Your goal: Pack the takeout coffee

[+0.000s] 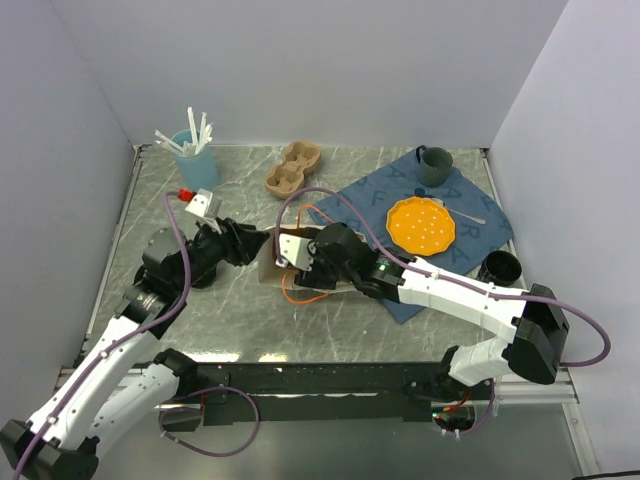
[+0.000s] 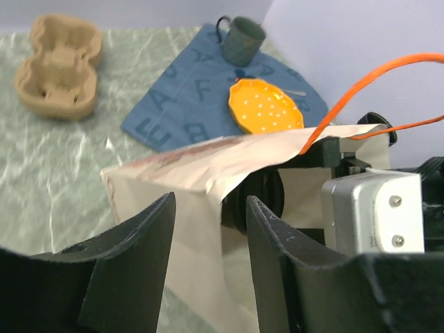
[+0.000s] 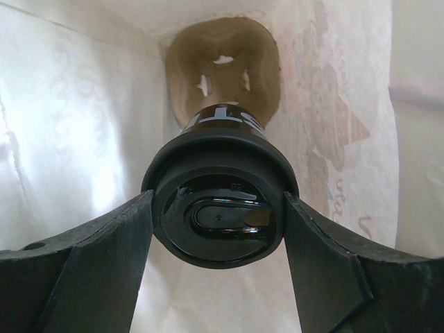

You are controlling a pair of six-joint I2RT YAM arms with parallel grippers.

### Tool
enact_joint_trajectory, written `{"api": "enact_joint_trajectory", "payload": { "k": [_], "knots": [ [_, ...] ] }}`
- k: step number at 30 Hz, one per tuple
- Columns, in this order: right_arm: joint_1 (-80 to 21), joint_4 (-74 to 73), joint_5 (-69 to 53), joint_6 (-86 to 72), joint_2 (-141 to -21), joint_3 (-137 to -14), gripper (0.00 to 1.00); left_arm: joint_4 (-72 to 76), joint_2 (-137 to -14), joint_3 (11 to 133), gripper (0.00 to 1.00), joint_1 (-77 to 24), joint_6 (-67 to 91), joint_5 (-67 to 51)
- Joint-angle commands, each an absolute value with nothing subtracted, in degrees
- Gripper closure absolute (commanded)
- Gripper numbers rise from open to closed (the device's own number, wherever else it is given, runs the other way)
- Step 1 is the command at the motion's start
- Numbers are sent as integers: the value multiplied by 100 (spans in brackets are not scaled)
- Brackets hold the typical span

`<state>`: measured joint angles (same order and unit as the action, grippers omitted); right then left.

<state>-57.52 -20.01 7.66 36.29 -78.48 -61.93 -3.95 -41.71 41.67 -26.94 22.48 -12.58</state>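
Observation:
The paper bag [image 1: 268,265] stands upright mid-table. My right gripper [image 1: 295,250] reaches into its mouth. In the right wrist view the gripper [image 3: 218,200] is shut on the black lidded takeout coffee cup [image 3: 218,215], with a finger against each side of the lid. The cup's base is above a brown cardboard carrier [image 3: 222,62] deep in the bag [image 3: 69,125]. My left gripper [image 1: 250,243] is at the bag's left edge. In the left wrist view it [image 2: 208,205] is open, with the bag's paper wall [image 2: 194,166] between the fingers and the cup [image 2: 260,198] just behind.
A second black cup, without a lid [image 1: 500,267], stands at the right. A blue cloth [image 1: 380,195] carries an orange plate [image 1: 421,224], a spoon [image 1: 465,212] and a teal mug [image 1: 434,165]. A cardboard carrier [image 1: 293,168] and a light-blue cup of sticks [image 1: 194,158] stand at the back.

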Motion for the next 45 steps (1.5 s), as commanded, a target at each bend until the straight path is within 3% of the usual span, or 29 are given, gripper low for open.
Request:
{"api": "enact_joint_trajectory", "payload": {
  "k": [1,13,16,17,19,35,45],
  "knots": [
    [-5827,-1670,791,3454,-7831,-6161,56,-1222,-3981,4359,49,-2689,2558,-853],
    [-5853,-1723,800,3331,-7831,-6196,56,-1063,-4271,4438,58,-2689,2479,-1221],
    [-5862,-1749,817,3314,-7840,-6188,56,-1063,-4237,4430,78,-2689,2365,-1623],
    [-5854,-1740,817,3322,-7857,-6135,56,-1081,-4193,4421,91,-2689,2269,-1722],
    [-5854,-1653,939,3453,-7849,-6056,57,-959,-3983,4255,99,-2689,2075,-1749],
    [-5792,-2039,1204,4763,-8007,-6838,57,914,-3269,3173,99,-2681,335,-1546],
    [-5739,-1223,1317,5281,-8471,-6434,57,976,-2910,2813,99,-2681,738,-2065]
  ]
}}
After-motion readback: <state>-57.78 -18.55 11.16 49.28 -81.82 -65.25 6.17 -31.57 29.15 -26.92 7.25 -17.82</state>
